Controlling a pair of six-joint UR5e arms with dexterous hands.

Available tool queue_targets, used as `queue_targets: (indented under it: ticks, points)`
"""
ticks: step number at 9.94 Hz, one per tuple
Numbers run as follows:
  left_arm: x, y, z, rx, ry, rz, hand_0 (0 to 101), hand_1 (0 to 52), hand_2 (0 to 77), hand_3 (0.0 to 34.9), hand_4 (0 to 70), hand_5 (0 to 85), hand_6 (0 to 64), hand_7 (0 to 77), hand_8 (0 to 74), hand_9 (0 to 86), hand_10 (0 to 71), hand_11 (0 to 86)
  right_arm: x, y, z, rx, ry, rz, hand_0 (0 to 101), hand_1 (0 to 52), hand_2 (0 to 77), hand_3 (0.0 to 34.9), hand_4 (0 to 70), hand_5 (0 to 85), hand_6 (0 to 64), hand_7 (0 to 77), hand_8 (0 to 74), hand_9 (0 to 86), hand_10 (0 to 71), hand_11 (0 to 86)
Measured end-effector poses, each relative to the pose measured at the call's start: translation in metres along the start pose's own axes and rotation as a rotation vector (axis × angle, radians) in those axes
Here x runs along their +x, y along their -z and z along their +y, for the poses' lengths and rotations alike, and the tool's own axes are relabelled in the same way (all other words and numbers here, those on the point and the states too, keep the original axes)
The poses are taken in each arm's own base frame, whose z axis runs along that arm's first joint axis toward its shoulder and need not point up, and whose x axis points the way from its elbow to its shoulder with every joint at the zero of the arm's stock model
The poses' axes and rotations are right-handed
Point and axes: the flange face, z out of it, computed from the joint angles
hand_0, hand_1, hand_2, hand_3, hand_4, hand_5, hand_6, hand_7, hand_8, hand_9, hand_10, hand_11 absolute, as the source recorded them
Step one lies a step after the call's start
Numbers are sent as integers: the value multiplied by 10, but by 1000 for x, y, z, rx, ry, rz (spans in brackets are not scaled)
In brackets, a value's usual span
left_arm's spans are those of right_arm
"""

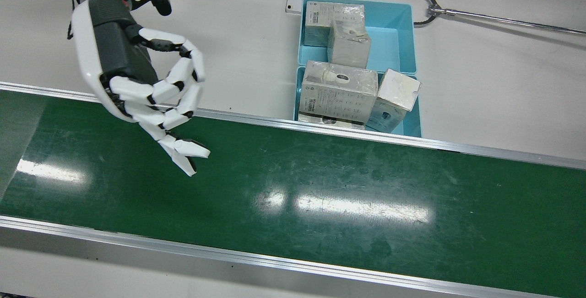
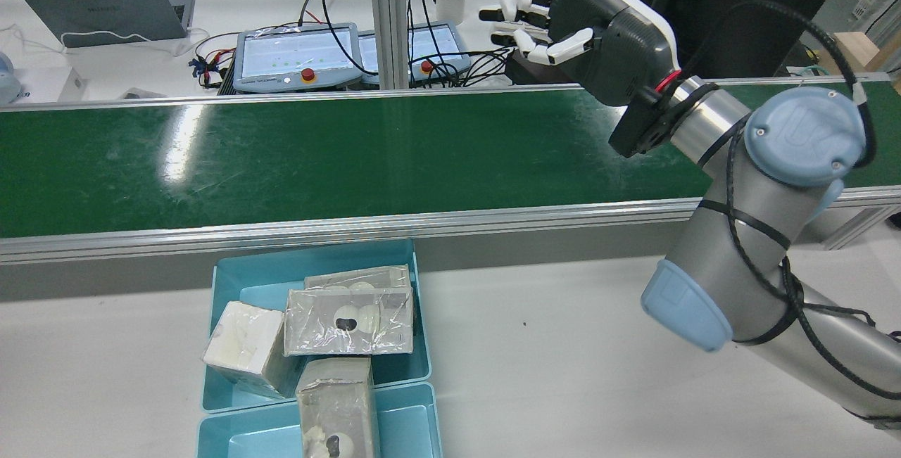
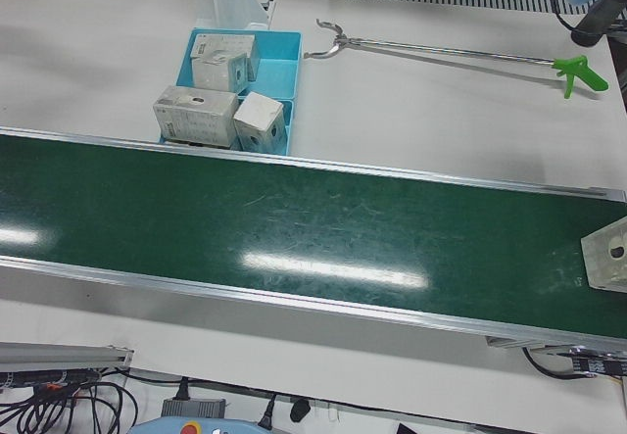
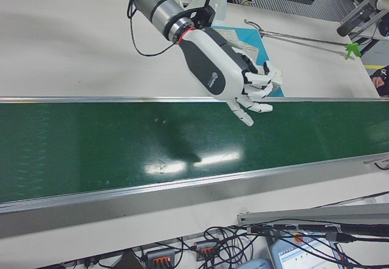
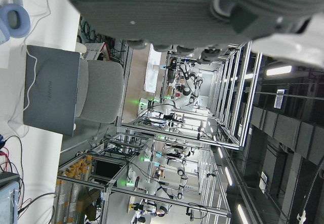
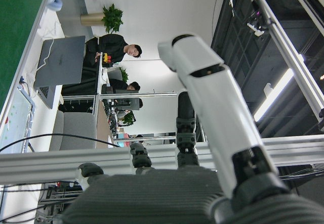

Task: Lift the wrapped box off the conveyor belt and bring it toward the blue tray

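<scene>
A wrapped box (image 3: 609, 255) lies on the green conveyor belt (image 3: 323, 228) at the far right edge of the left-front view, only partly in frame. No other view shows it. My right hand (image 1: 151, 92) hovers over the belt's other end with its fingers apart and curled, holding nothing; it also shows in the rear view (image 2: 563, 22) and the right-front view (image 4: 234, 78). Two blue trays (image 1: 393, 28) stand side by side behind the belt, with several wrapped boxes (image 1: 339, 89) stacked in them. Of my left hand only the dark palm (image 5: 202, 1) shows, its fingers hidden.
A long metal reach-grabber (image 1: 480, 16) with a green handle (image 3: 578, 70) lies on the white table beyond the trays. Aluminium rails (image 1: 320, 126) edge the belt. Laptops, teach pendants (image 2: 295, 57) and cables sit on the far side.
</scene>
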Motion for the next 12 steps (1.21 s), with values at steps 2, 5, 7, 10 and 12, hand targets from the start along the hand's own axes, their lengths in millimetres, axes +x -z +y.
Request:
queue_targets:
  ticks: [2,5,7,10,12]
  points:
    - [0,0,0,0,0,0,0,0,5,0,0,11,0,5,0,0,0,0,-41,0,-31,69,8,-33,649,349,573,198,425,709,327,627,207,344,76,169]
    - [0,0,0,0,0,0,0,0,5,0,0,11,0,5,0,0,0,0,-57,1,-60,126,3,-29,598,267,774,32,605,704,616,687,442,578,355,404]
    - [0,0,0,0,0,0,0,0,5,0,0,11,0,0,0,0,5,0,-43,-5,-72,116,-26,6,543,175,774,5,682,704,627,714,693,698,589,649]
    - [0,0,0,0,0,0,0,0,5,0,0,11,0,5,5,0,5,0,-44,7,-91,96,-47,16,523,98,207,4,589,704,627,704,687,693,698,704]
    - [0,0,0,0,0,0,0,0,5,0,0,11,0,0,0,0,5,0,-50,19,-99,77,-45,9,548,224,382,3,333,704,605,698,535,649,496,627]
